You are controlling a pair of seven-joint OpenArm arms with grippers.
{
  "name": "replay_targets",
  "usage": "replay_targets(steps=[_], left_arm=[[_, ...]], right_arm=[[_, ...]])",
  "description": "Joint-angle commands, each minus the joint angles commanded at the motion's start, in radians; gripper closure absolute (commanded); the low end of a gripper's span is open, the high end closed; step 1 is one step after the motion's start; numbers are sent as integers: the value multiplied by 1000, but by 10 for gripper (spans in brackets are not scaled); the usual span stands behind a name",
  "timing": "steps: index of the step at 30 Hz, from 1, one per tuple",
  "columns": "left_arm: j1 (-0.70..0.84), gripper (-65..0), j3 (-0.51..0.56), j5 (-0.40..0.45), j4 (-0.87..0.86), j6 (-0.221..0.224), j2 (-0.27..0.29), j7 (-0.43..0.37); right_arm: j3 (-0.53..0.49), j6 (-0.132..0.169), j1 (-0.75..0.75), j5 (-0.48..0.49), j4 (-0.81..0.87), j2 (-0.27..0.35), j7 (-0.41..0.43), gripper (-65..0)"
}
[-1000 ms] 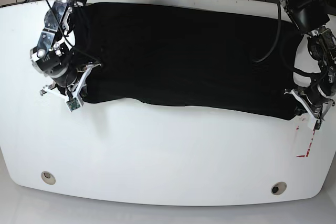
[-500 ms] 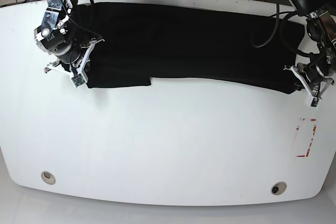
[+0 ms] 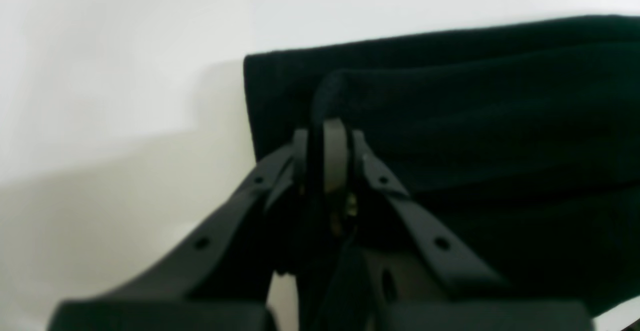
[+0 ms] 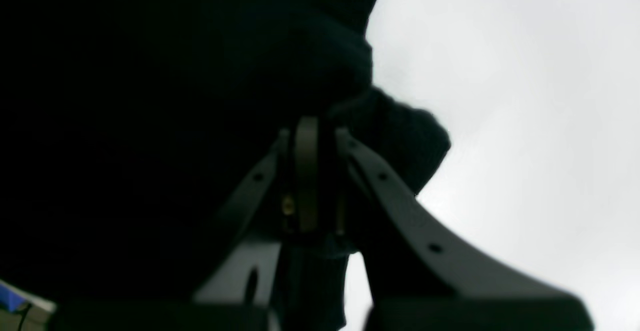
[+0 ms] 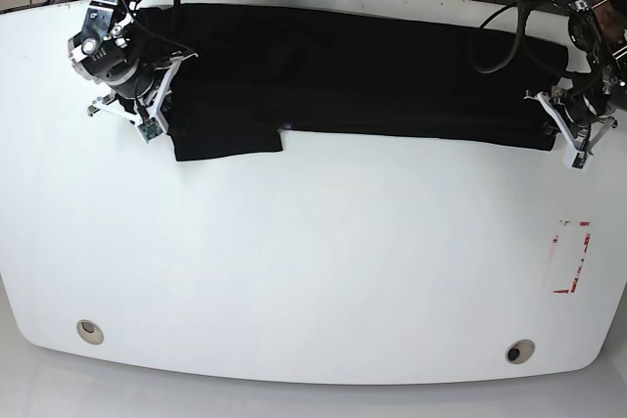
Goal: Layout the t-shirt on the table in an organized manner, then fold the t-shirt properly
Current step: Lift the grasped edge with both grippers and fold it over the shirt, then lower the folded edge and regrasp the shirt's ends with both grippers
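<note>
Evidently this is a fold in progress: the shirt [image 5: 353, 70] lies as a long black band along the table's [image 5: 313, 271] far edge. The left gripper [image 3: 327, 136] and right gripper [image 4: 312, 136] each pinch cloth at an end. Next, I judge, both should release it evenly and retreat without dragging it.

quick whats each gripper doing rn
left gripper: shut on the t-shirt
right gripper: shut on the t-shirt
</note>
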Motion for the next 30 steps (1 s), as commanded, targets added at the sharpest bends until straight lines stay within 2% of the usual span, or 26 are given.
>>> replay_targets(steps=[7,9,13,14,15,17,20,24,28,30], left_arm=[[9,-14,5,6,0,0,-2,0],[14,-50,6,6,0,0,-2,0],[14,-182,8,6,0,0,-2,2],[14,-249,8,6,2,0,-2,3],[14,-275,6,6,2,0,-2,3],[17,-349,5,6,3,0,-2,3],[29,-375,2,6,25,0,-9,17],[34,-374,-2,-2,101,0,-28,64],[26,-374,-23,-18,201,0,-25,120],[25,-374,-35,-60,259,0,-21,147]], right_arm=[[-2,0,-40,0,0,0,0,-10],[-3,0,-48,-2,0,-2,0,-35],[-2,0,-69,-2,3,-2,0,-174],[2,0,-72,-2,6,-2,0,-254],[2,0,-72,-2,6,-2,0,-279],[3,0,-74,-2,9,-2,0,-379],[11,0,-75,-2,32,-2,0,-450],[48,0,-69,0,54,-21,0,-452],[92,0,-37,0,57,-51,3,-420],[121,0,-9,0,54,-74,3,-393]])
